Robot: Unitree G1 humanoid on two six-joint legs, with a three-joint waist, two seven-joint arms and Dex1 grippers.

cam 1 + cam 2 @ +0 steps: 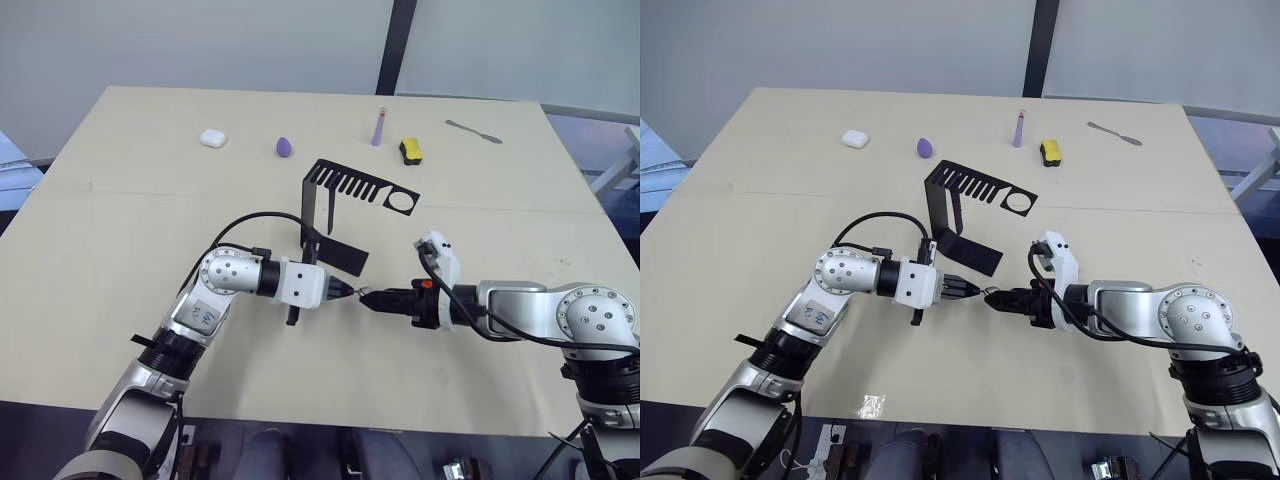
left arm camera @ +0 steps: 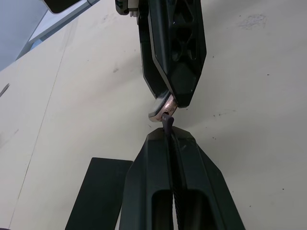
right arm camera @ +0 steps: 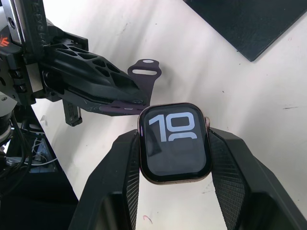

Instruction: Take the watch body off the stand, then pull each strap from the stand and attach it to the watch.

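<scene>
A pale tabletop point(image 1: 120, 260) seen from above, with two robot arms reaching toward each other over its near half. The right gripper point(image 3: 175, 143) has its two black fingers pinched on the sides of the watch body point(image 3: 174, 142), a small rounded-square case with a dark screen showing large pale numerals. In the right wrist view the case sits squarely between the fingers, screen facing the camera.

The left gripper point(image 1: 345, 291) comes in from the opposite side, its fingers pressed together on a dark purple strap point(image 3: 139, 81). The strap lies flat between them, its free end with an oval slot sticking out past the fingertips. In the left wrist view the strap's near end point(image 2: 167, 123) touches the silver edge of the watch body point(image 2: 162, 106) held by the other gripper; whether it is seated in the case cannot be told.

Just behind the two grippers stands the stand point(image 1: 340, 200), a black bent bracket with a flat base, an upright, and a top arm with comb-like slots and a round hole at its end.

Along the far edge of the table, well apart from the work, lie a white pebble-shaped case point(image 1: 211, 138), a purple egg-shaped object point(image 1: 285, 147), a pale purple tube point(image 1: 379, 128), a yellow-and-black block point(image 1: 410, 151) and a thin metal tool point(image 1: 474, 131)
</scene>
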